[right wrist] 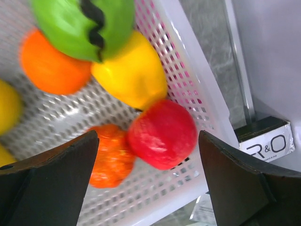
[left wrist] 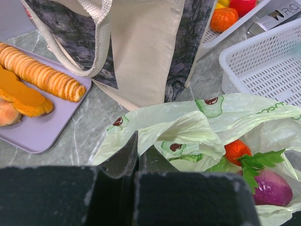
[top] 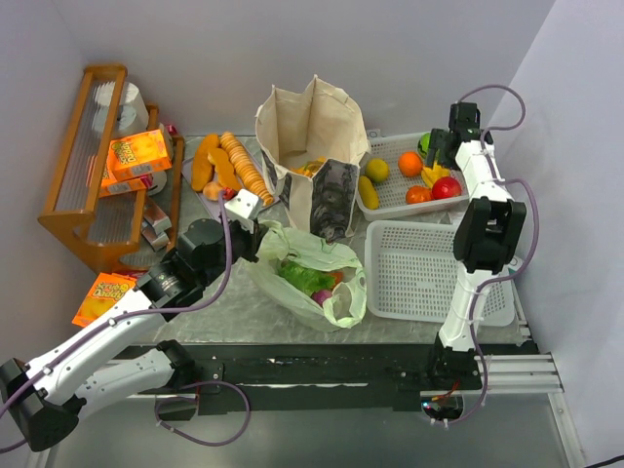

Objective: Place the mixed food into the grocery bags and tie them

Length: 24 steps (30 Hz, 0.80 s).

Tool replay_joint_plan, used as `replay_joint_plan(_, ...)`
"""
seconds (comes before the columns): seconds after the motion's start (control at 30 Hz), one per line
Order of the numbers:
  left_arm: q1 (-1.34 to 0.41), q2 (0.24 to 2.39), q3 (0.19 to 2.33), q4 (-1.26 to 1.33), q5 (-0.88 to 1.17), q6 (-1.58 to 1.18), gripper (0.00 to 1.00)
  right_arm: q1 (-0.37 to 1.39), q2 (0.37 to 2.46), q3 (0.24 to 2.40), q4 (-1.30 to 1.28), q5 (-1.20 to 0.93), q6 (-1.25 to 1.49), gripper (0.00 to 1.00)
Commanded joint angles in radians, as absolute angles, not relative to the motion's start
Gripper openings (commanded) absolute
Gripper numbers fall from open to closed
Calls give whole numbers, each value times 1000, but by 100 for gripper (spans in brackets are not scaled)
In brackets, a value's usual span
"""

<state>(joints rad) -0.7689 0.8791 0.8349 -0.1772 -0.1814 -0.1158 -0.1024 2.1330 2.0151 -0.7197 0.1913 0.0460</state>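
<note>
At the middle of the table, the pale-green plastic bag [top: 312,278] lies slumped open. Leafy greens [top: 304,278], an orange-red piece [left wrist: 236,150] and a purple vegetable [left wrist: 273,188] are already inside it. The left gripper [left wrist: 137,165] sits at the bag's far-left rim with its fingers drawn nearly together, and bag film appears to be pinched between them.

Just behind the bag stands the canvas tote [top: 307,136], upright and open. Something yellow and green shows at its bottom, but what it is cannot be told.

The right gripper [top: 441,146] hovers over the far mesh basket [top: 390,146]. Its fingers [right wrist: 51,165] are spread wide and hold nothing, with a red fruit [right wrist: 162,134] directly between them. Around that fruit lie a yellow fruit [right wrist: 134,75], an orange fruit [right wrist: 54,66], a darker orange one [right wrist: 113,157] and a green one [right wrist: 84,23].

The task looks partly done. Both bags seem to hold some food, but at least 5 fruit pieces are left in the basket. Neither bag is tied, and the plastic bag's loop handles [top: 343,304] lie loose.
</note>
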Motion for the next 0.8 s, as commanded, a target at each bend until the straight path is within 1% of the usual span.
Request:
replay_joint_plan(0.0, -767, 884, 834, -147, -181, -104, 1, -114, 2121, 1979, -722, 160, -29, 94)
replay_joint_plan(0.2, -765, 888, 836, -147, -184, -104, 1, -115, 2198, 1982, -738, 190, -38, 93)
replay_joint_plan(0.47, -765, 897, 836, -146, -187, -101, 1, -115, 2240, 1951, -723, 207, -54, 91)
replay_joint_plan(0.53, -765, 897, 836, -149, -189, -103, 1, -115, 2243, 1944, -712, 207, -58, 84)
replay_joint_plan(0.57, -767, 897, 836, -149, -190, -103, 1, -115, 2243, 1944, -704, 207, -60, 79)
replay_joint_plan(0.6, -765, 899, 836, -149, -190, -103, 1, -115, 2241, 1944, -703, 196, -63, 65)
replay_joint_plan(0.67, -765, 897, 836, -149, -192, -101, 1, -117, 2235, 1944, -695, 186, -64, 52)
replay_joint_plan(0.7, -767, 897, 835, -147, -192, -101, 1, -115, 2217, 1941, -692, 178, -64, 42)
replay_joint_plan(0.77, -765, 896, 834, -147, -193, -101, 1, -114, 2185, 1922, -680, 164, -60, 35)
